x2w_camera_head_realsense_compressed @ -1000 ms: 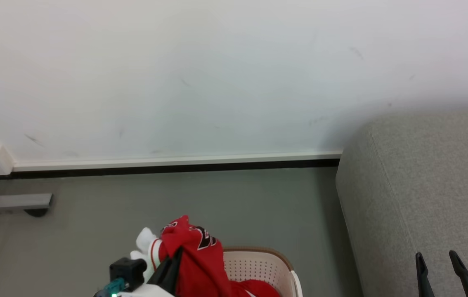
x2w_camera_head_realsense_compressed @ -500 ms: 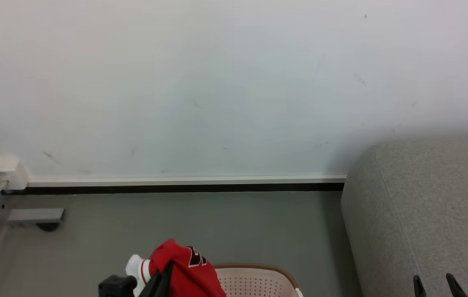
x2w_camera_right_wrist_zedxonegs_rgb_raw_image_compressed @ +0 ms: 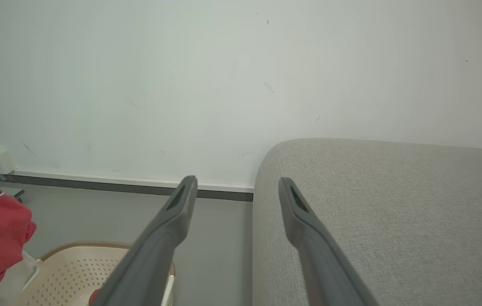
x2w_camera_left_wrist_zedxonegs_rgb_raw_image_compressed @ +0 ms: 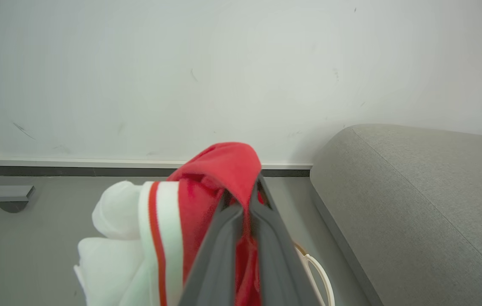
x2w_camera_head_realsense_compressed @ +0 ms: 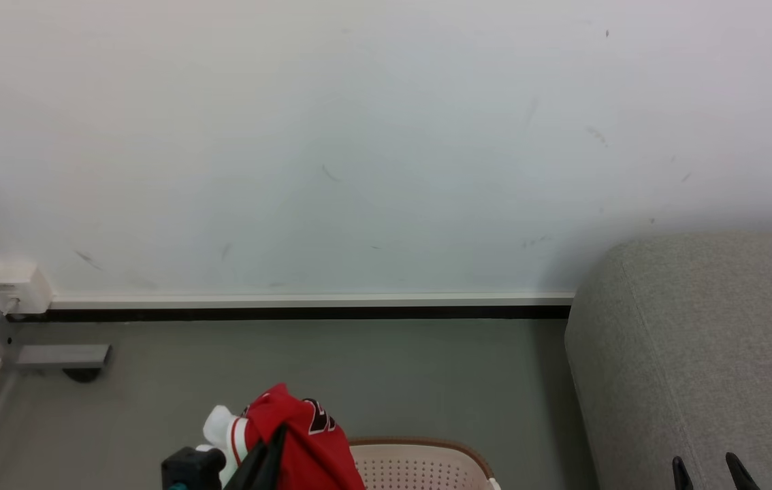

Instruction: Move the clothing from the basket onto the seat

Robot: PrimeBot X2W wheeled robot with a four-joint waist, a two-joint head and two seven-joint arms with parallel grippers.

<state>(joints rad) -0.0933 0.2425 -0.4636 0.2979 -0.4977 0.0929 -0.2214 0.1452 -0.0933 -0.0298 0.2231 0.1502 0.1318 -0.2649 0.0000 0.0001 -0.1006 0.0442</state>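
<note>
Head view: my left claw [x2w_camera_head_realsense_compressed: 269, 454] is clenched on the red jersey [x2w_camera_head_realsense_compressed: 299, 435], held up at the left end of the basket [x2w_camera_head_realsense_compressed: 427, 461]. The grey seat [x2w_camera_head_realsense_compressed: 699, 340] stands right of the basket.

Left wrist view: my 2 fingers [x2w_camera_left_wrist_zedxonegs_rgb_raw_image_compressed: 217, 259] pinch the jersey's red fabric.

Right wrist view: my right claw [x2w_camera_right_wrist_zedxonegs_rgb_raw_image_compressed: 236, 183] is released and empty, right of the basket.

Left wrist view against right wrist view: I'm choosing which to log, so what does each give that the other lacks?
Left wrist: the left gripper shut on the red jersey, white striped trim showing. Right wrist: the open right gripper and the basket's holed inside. Both: jersey, sofa, wall, floor, basket rim.
</note>
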